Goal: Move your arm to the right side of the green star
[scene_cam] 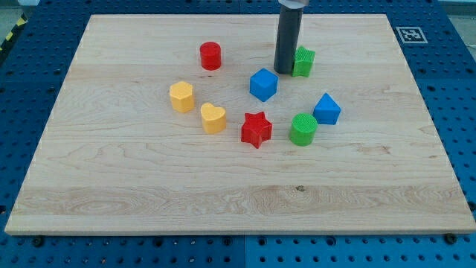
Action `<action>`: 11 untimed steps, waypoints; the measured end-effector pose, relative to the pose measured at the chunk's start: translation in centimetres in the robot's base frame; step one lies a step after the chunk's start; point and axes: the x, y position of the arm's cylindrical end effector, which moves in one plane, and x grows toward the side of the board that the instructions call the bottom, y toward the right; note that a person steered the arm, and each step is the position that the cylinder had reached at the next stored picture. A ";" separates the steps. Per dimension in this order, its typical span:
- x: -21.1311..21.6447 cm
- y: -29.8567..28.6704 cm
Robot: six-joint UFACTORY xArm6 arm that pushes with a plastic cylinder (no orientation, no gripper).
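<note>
The green star (303, 61) sits near the view's top, right of centre, on the wooden board (111, 171). My tip (285, 71) comes down from the view's top and ends right against the star's left side, partly hiding its left edge. A blue cube (263, 84) lies just below and left of my tip.
A red cylinder (210, 56) is at the upper left. A yellow hexagon (181, 97) and a yellow heart (213, 117) are at the left of centre. A red star (256, 129), a green cylinder (303, 129) and a blue triangular block (326, 109) lie below.
</note>
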 end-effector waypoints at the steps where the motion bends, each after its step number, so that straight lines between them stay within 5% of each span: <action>1: -0.5 0.0; 4: -7.7 -1.9; 8: -10.2 9.4; 11: 0.4 11.5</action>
